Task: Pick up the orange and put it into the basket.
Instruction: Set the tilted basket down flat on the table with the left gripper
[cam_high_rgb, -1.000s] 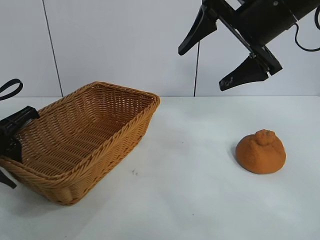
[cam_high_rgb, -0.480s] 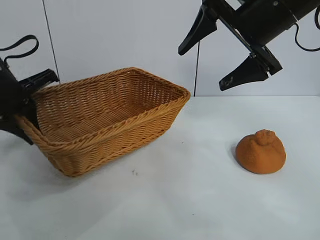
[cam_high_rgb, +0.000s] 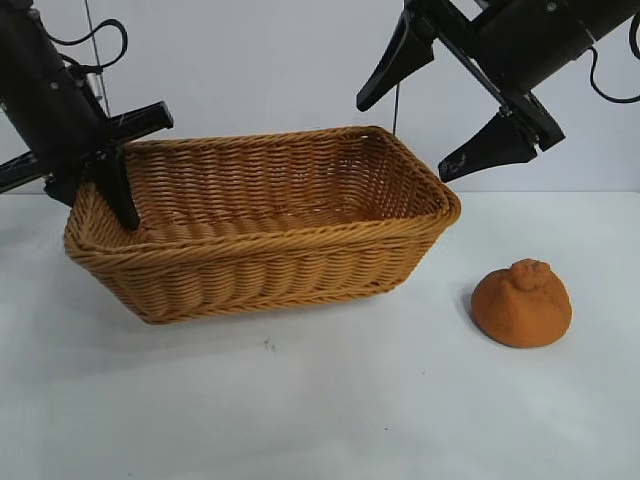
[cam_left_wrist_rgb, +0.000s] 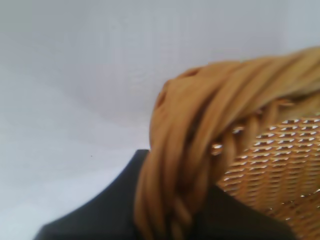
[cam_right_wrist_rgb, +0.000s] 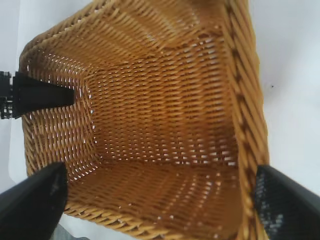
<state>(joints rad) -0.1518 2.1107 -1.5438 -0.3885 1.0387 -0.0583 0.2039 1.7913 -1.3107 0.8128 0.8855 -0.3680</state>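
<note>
The tan woven basket (cam_high_rgb: 270, 268) is held up over mid-table with its long side toward the exterior view. My left gripper (cam_high_rgb: 108, 185) is shut on the braided rim at the basket's left end; in the left wrist view the rim (cam_left_wrist_rgb: 200, 125) runs between the left gripper's (cam_left_wrist_rgb: 170, 215) dark fingers. The lumpy orange (cam_high_rgb: 521, 304) sits on the table right of the basket, a short gap away and untouched. My right gripper (cam_high_rgb: 403, 140) hangs open high above the basket's right end. In the right wrist view the right gripper (cam_right_wrist_rgb: 160, 195) looks down into the basket (cam_right_wrist_rgb: 160, 100), which has nothing in it.
The white table (cam_high_rgb: 330, 410) stretches in front of the basket and the orange. A pale wall (cam_high_rgb: 250, 70) stands behind. The left gripper's dark finger (cam_right_wrist_rgb: 40, 95) pokes into the basket's far end in the right wrist view.
The left arm has lifted and swung the basket by its rim, turning it and carrying it rightward toward the orange. The right arm and the orange have not moved.
</note>
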